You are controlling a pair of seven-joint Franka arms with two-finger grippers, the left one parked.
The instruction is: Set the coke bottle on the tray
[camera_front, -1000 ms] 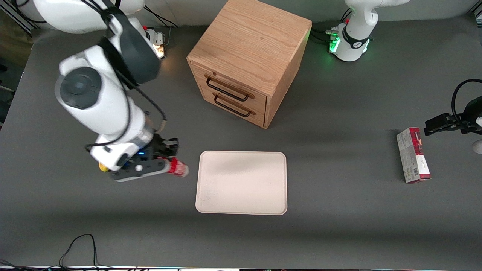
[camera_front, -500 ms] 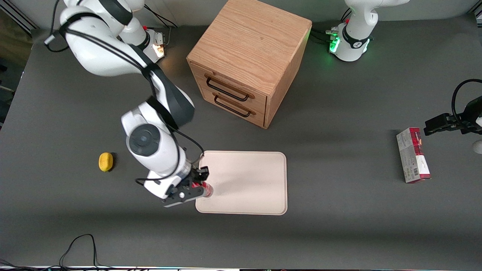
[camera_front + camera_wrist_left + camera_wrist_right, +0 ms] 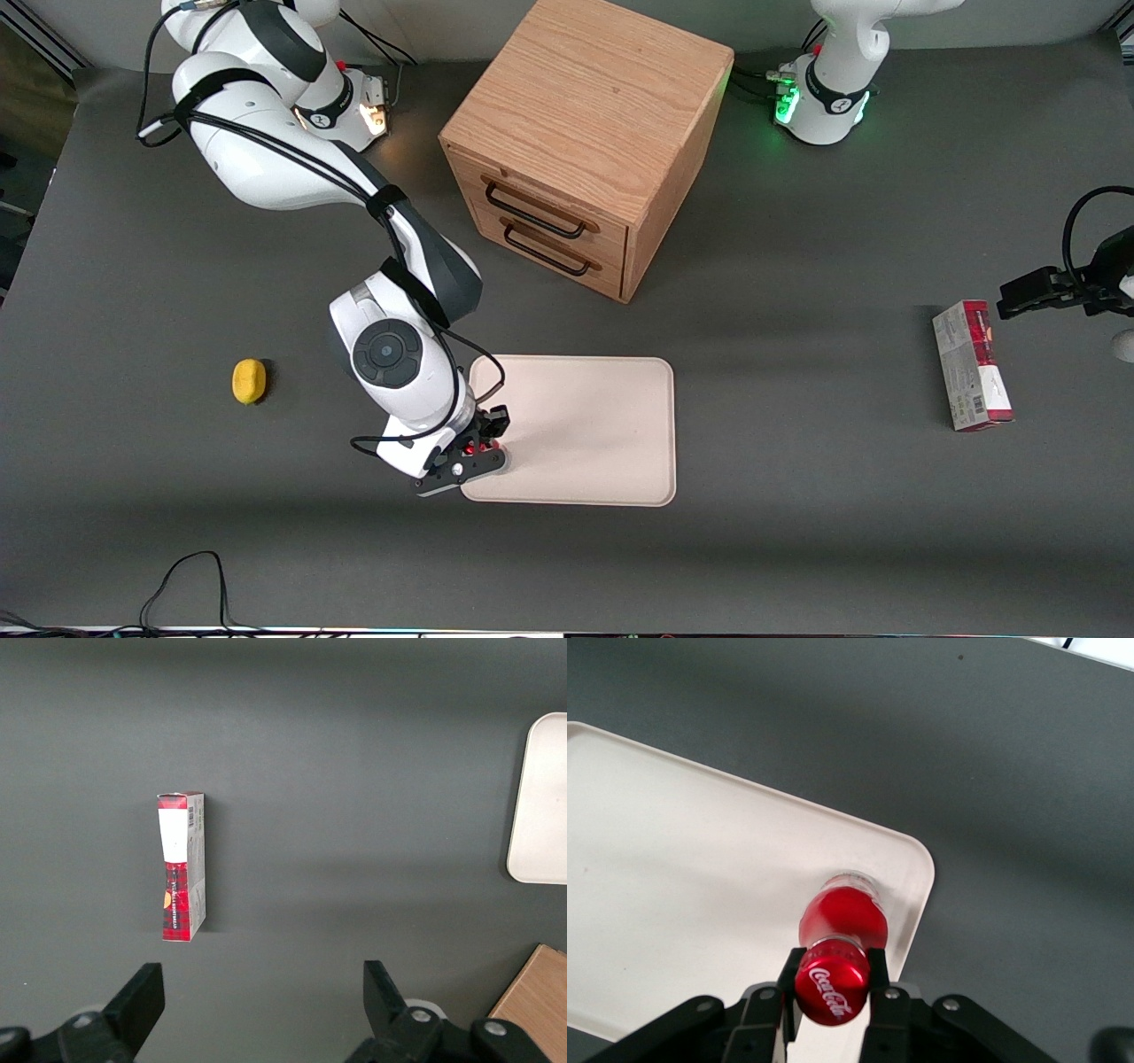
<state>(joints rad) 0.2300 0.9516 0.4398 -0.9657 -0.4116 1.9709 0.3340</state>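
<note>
Your gripper pinches the coke bottle just under its cap above the tray corner; it's likely light, smooth and tippy, so lower it gently.

Your right arm reaches out from its base toward the front camera, upper link slanting down across the worktop, elbow bent, forearm dropping steeply to the wrist. The wrist points almost straight down, so the tool hangs low over the tray, at the corner nearest the front camera on the working arm's end. In the right wrist view your tool has its two black fingers closed against either side of the coke bottle, just below the red cap, gripping its neck. The bottle stands upright between them, its clear base at the tray surface near the rounded corner.
</note>
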